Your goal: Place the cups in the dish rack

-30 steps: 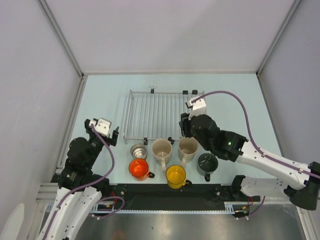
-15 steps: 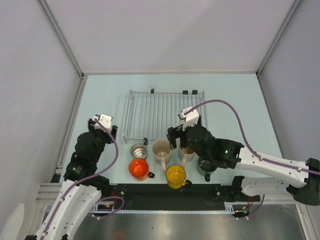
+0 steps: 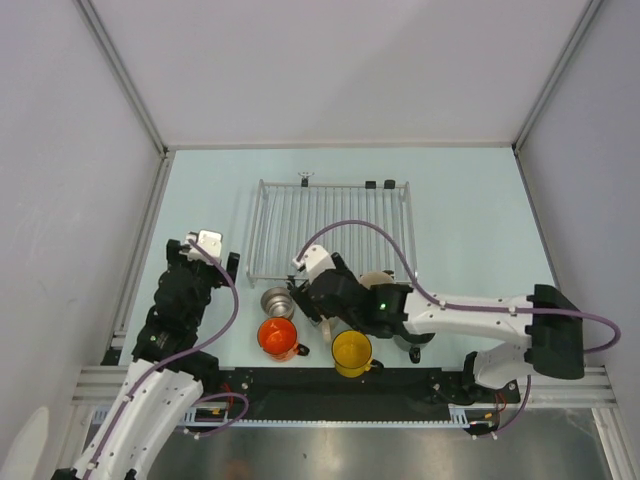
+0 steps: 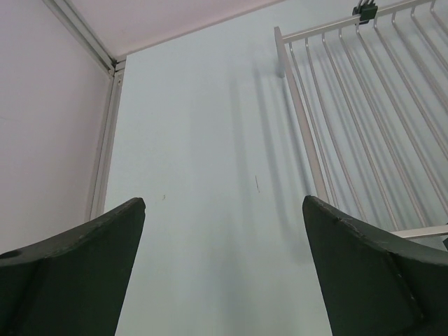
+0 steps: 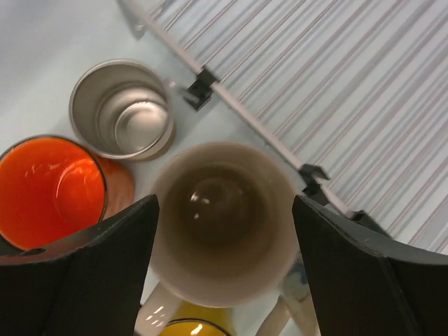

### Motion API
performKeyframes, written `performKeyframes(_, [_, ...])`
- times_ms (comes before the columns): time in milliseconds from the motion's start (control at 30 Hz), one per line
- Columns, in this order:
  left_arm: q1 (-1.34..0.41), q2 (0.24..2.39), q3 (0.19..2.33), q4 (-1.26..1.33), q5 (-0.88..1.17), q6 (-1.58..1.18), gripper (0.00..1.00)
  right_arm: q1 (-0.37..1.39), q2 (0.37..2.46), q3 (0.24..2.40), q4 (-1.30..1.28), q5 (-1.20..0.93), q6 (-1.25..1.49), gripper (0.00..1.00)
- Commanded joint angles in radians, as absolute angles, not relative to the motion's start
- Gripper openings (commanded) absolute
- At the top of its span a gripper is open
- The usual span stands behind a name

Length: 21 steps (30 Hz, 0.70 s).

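Nearest, on table (image 4: 196, 140): yellow mug (image 3: 351, 350), orange mug (image 3: 277, 336). Just behind, tight-packed and upright: steel cup (image 5: 122, 108), beige mug (image 5: 220, 224). Right gripper (image 5: 224, 203) spread wide, empty, directly over beige mug, one finger each side of rim; tilted well off vertical and still moving. Left gripper (image 4: 224, 210) wide open, empty, over table left of dish rack (image 4: 350, 105), apparently parked out of way. Farthest: dish rack, no cups loaded.
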<state>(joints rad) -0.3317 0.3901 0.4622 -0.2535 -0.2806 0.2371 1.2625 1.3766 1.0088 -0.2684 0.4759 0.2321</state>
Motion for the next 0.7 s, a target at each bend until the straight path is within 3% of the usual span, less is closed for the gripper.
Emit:
performKeyframes(0, [-0.333,0.408,0.451,-0.207,-0.318,0.238,0.99,1.334,1.465,1.149,-0.327,0.498,0.209,0.83])
performKeyframes(433, [-0.333,0.400,0.449,-0.219,-0.321,0.236,1.00,1.399,1.486,1.215,-0.385,0.562,0.232,0.82])
performKeyframes(667, [-0.333,0.402,0.451,-0.221,-0.327,0.235,1.00,1.397,1.512,1.215,-0.397,0.532,0.250,0.72])
